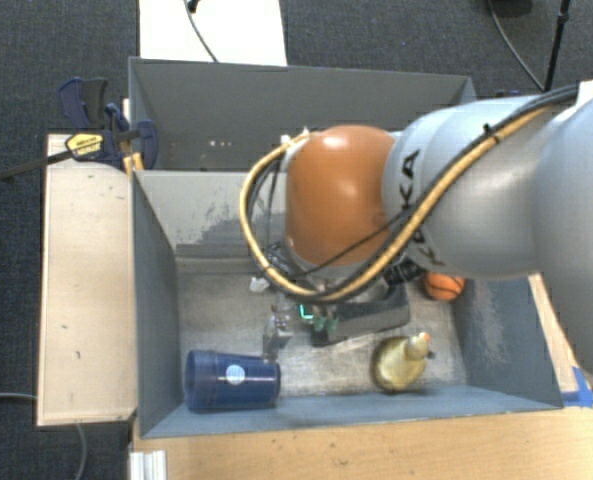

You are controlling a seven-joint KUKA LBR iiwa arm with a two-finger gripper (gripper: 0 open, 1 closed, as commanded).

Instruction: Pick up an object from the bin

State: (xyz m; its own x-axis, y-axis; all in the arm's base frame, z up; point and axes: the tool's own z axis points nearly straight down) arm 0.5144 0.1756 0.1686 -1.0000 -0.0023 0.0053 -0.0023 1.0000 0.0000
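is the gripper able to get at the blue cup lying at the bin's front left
Probably yes. The gripper sits just beyond the blue cup at its right end, nothing lies between them or on the cup, and the yellowish pear-shaped thing lies well off to the right.

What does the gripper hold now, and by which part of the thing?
It cannot be told: the arm's orange cover hides most of the gripper, which is near the blue cup.

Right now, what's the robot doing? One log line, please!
gripper: low in bin, close by blue cup | nearby: yellow gourd, orange ball | held: nothing seen
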